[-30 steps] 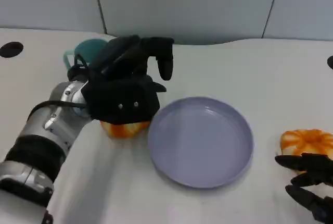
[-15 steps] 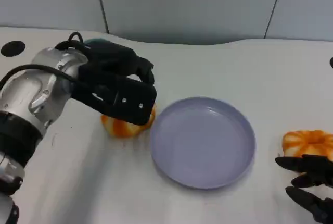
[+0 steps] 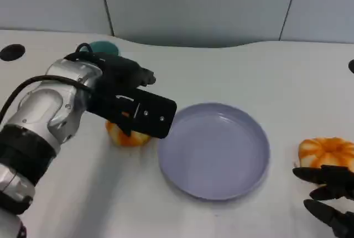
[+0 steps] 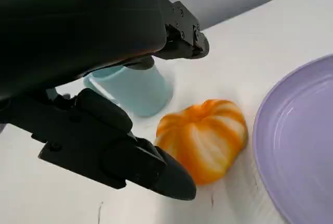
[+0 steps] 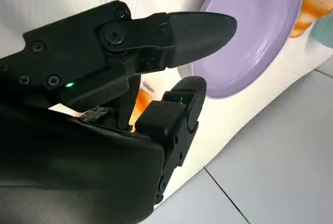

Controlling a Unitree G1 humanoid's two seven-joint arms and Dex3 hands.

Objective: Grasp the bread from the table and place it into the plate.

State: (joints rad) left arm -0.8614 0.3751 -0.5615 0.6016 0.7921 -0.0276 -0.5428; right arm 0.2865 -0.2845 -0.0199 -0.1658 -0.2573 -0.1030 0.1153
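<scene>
Left robot hand (image 3: 135, 110) lowered toward bread (image 3: 126, 136) since a second ago, fingers spread but not yet around it (not closed on it). Bread on counter (image 3: 249, 72) just left of plate (image 3: 213, 149), teal cup (image 4: 132, 89) behind. Right robot hand (image 3: 331, 196) spread near second bread (image 3: 326, 150), right of plate.

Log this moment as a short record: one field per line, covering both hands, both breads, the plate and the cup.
left hand: over the left bread, fingers apart but not yet around it, not gripping it
right hand: low at the table's right edge, holding nothing
left bread: on the table between cup and plate
right bread: on the table, right of the plate
plate: lilac, nothing in it
cup: teal, behind the left bread
task state: no bread in the plate yet
</scene>
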